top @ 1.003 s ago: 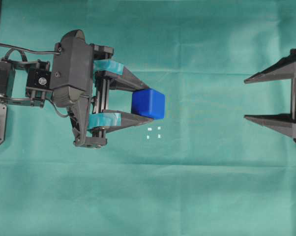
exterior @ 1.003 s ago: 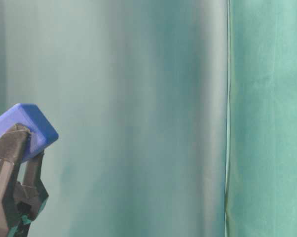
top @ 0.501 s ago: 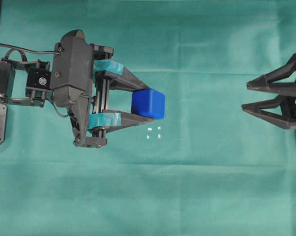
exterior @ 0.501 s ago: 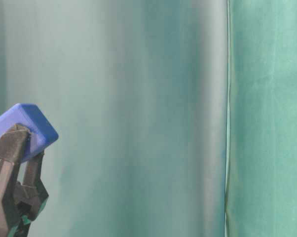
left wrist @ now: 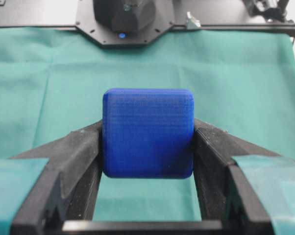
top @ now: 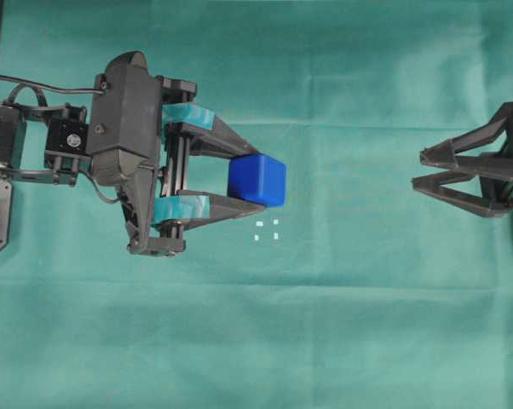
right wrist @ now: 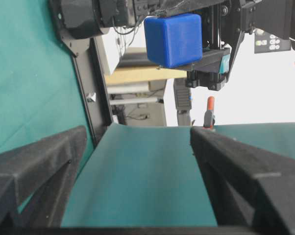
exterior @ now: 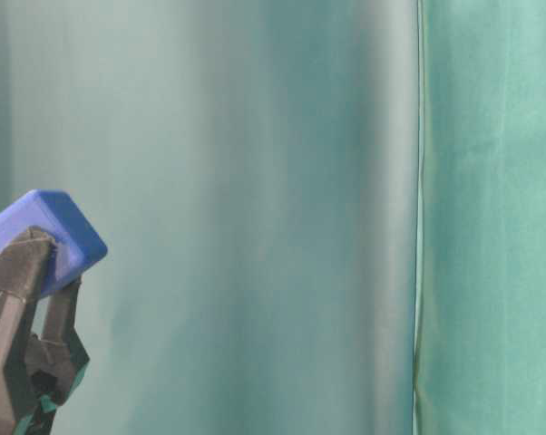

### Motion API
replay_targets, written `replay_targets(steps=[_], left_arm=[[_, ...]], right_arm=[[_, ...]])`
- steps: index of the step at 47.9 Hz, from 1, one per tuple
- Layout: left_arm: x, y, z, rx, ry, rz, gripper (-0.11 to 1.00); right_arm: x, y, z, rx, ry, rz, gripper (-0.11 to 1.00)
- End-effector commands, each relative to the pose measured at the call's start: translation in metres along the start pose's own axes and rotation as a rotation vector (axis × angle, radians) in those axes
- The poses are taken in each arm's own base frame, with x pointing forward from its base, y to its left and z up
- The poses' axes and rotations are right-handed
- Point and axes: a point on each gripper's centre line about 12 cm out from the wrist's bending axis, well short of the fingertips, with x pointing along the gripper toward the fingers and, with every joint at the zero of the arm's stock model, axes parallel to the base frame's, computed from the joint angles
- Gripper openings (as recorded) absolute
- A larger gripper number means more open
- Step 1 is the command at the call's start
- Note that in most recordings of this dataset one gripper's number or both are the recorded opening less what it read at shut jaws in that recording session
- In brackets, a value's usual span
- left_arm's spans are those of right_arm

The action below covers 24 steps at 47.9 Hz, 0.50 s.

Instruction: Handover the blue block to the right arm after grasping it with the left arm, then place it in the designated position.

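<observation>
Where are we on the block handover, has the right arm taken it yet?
Not yet. Done: the left gripper is shut on the blue block and holds it above the cloth. In hand: the right gripper is open, rolled partly onto its side, well apart from the block and facing it. Left: the handover itself, then setting the block on the white corner marks, which lie bare.

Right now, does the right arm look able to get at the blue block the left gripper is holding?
Probably yes. The blue block juts past the left gripper fingertips, its far half bare. Only green cloth shows between it and the open right gripper.
</observation>
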Motion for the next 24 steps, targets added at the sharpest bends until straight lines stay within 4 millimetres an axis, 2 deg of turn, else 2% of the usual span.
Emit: replay_targets(steps=[1,24], left_arm=[[-0.0051,0.0004,0.0104,-0.003,-0.034,0.001,0.47],[-0.0056,0.0004,0.0108,-0.003,-0.035,0.001,0.47]], right_arm=[[0.0009,-0.0112,0.0044,-0.002,-0.015,-0.027,0.94],[0.0002,-0.0141,0.0066,-0.013,-0.029,-0.038,0.94]])
